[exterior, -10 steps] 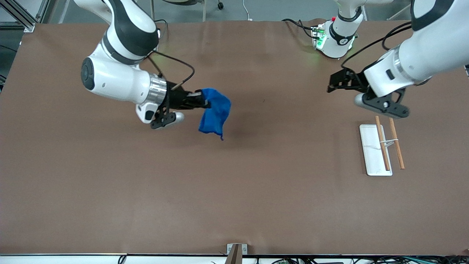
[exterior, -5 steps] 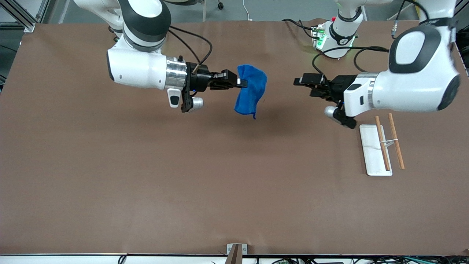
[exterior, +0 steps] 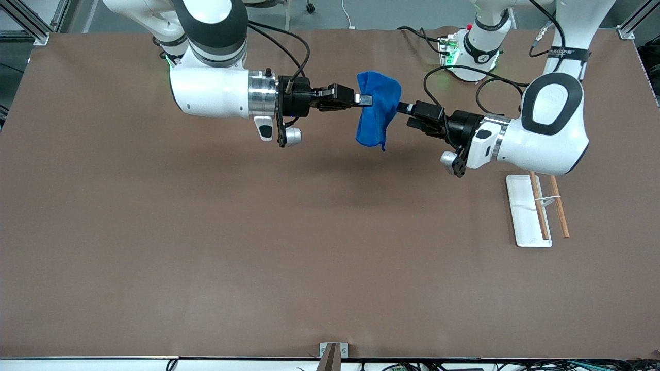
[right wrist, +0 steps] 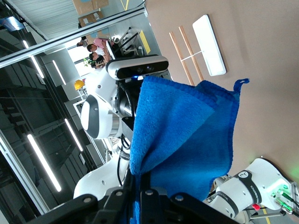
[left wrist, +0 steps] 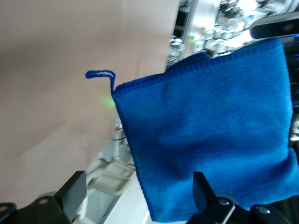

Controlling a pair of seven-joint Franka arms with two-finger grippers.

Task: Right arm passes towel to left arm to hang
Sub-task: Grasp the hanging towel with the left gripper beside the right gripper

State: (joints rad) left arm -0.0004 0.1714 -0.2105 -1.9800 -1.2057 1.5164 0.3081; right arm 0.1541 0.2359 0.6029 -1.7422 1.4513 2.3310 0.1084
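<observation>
The bright blue towel (exterior: 379, 111) hangs in the air over the table's middle, its corner tail pointing down. My right gripper (exterior: 363, 99) is shut on the towel's upper edge, as the right wrist view (right wrist: 147, 186) shows, with the towel (right wrist: 187, 135) draped in front of it. My left gripper (exterior: 403, 109) is open at the towel's other edge. In the left wrist view (left wrist: 138, 198) part of the towel (left wrist: 210, 140) lies between the spread fingers (left wrist: 203, 193), close to one of them.
A towel rack with a white base (exterior: 522, 211) and two wooden rods (exterior: 539, 203) stands at the left arm's end of the table, nearer the front camera than the left gripper. It also shows in the right wrist view (right wrist: 208, 44).
The right gripper carried the towel toward the left arm's end. The left arm swung in from over the rack, and its open gripper now meets the towel.
</observation>
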